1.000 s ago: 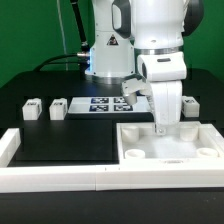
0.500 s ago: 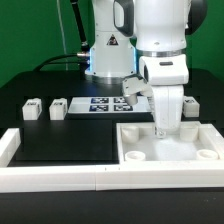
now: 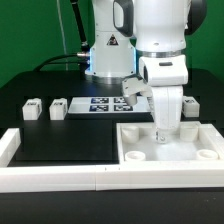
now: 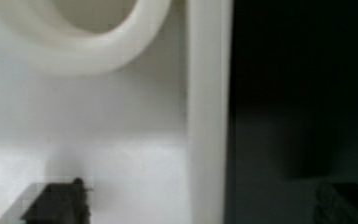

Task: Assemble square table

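The white square tabletop point(image 3: 180, 148) lies at the exterior view's lower right, its round corner sockets point(image 3: 133, 154) facing up. My gripper point(image 3: 163, 131) points straight down at the slab's far edge. In the wrist view the dark fingertips point(image 4: 60, 200) stand wide apart on either side of the raised rim point(image 4: 206, 100), without touching it, and a socket point(image 4: 96, 25) shows near it. The gripper point(image 4: 202, 200) is open and holds nothing. Two short white legs point(image 3: 31, 110) point(image 3: 57, 108) lie at the left, and another point(image 3: 191, 104) lies right of the gripper.
The marker board point(image 3: 105, 104) lies flat behind the gripper, in front of the robot base. White border rails run along the table's front point(image 3: 80, 178) and left point(image 3: 8, 148). Black table surface point(image 3: 65, 140) lies left of the tabletop.
The gripper has opened over the slab's far edge. The tabletop and the legs have not moved.
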`<action>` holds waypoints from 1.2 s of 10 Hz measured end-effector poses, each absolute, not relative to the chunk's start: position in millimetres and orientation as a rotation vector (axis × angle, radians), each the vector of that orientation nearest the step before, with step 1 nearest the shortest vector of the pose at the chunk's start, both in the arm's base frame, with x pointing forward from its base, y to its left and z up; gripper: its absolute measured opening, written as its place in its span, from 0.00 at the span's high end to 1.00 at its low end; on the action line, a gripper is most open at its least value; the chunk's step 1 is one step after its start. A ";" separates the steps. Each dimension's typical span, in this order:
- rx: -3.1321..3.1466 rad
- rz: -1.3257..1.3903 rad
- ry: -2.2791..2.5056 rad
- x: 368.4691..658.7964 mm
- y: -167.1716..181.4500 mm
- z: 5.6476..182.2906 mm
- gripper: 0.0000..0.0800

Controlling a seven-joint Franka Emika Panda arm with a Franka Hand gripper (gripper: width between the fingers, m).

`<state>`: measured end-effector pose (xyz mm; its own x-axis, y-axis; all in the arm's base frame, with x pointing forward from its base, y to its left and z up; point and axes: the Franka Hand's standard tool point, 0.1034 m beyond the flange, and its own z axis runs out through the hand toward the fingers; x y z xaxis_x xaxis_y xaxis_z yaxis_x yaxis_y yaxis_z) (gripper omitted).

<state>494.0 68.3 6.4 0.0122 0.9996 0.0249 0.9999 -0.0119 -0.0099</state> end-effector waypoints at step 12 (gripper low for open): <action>-2.852 -0.053 -1.346 471.1 130.0 69.3 0.19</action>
